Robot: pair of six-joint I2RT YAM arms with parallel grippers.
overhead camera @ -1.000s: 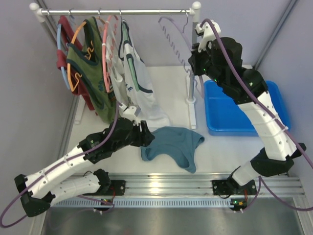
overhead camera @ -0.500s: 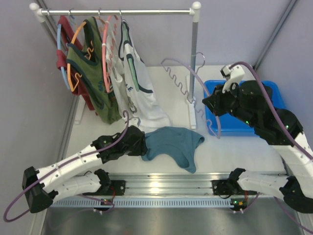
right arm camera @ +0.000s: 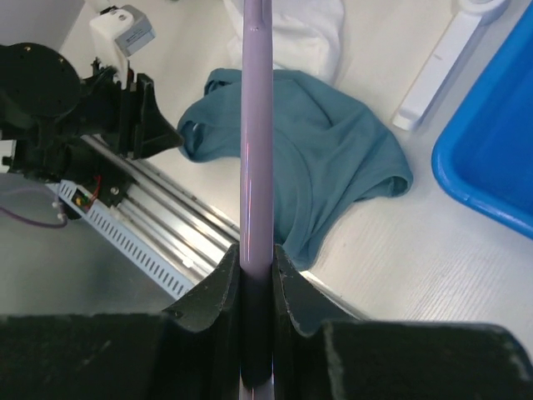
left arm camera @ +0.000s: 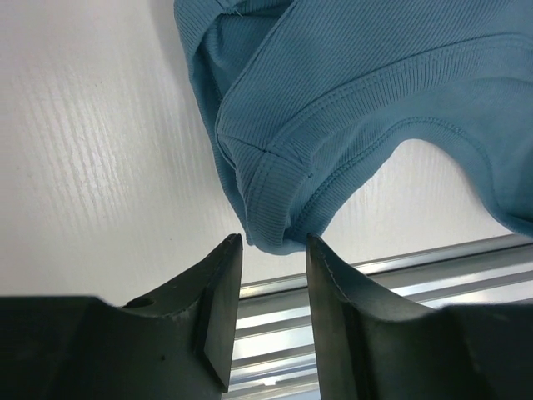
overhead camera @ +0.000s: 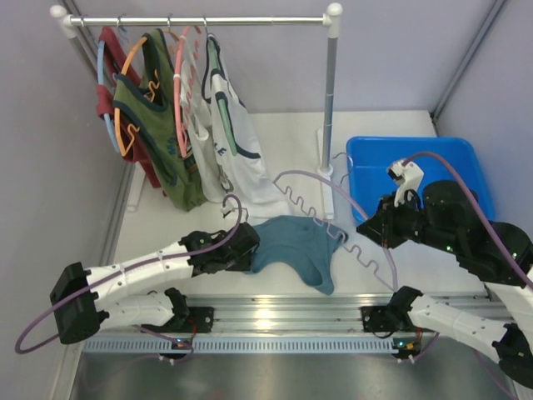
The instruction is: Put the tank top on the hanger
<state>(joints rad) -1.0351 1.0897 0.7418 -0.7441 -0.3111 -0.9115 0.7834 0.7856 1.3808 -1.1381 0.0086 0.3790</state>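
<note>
The teal tank top lies crumpled on the white table near the front edge. My left gripper is open at its left end. In the left wrist view the top's hemmed corner sits right at the tips of the gripper, and the jaws stand apart. My right gripper is shut on the lavender hanger and holds it above the table, just right of the top. In the right wrist view the hanger's bar runs up from the closed gripper, over the tank top.
A clothes rail at the back left carries the olive, white and red garments on coloured hangers. Its right post stands behind the tank top. A blue bin sits at the right. An aluminium rail runs along the near edge.
My right arm has brought the lavender hanger down from the clothes rail to just right of the tank top. My left gripper has settled low at the top's left end.
</note>
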